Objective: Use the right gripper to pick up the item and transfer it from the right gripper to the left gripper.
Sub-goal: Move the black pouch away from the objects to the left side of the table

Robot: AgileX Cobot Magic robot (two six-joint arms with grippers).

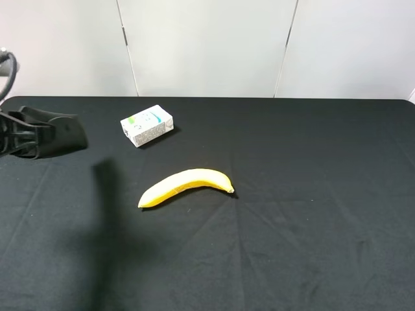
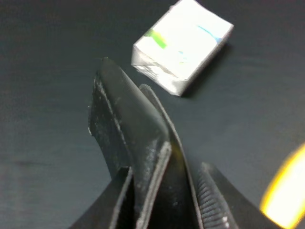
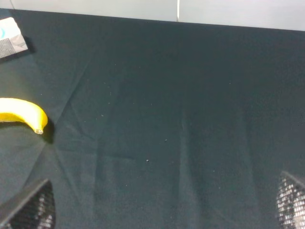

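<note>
Clamped in the left gripper (image 2: 164,205), the item (image 2: 126,138), a black leathery wedge-shaped case, sat at far left over the black cloth (image 1: 292,246). Boxy white carton (image 1: 147,125), then smooth curved yellow banana (image 1: 187,186). Right gripper (image 3: 160,204) stood wide apart, empty.

Setting: robot test lab. Table (image 1: 324,259) draped in black cloth; plain white partition panels (image 1: 207,45) stand along its far edge.
</note>
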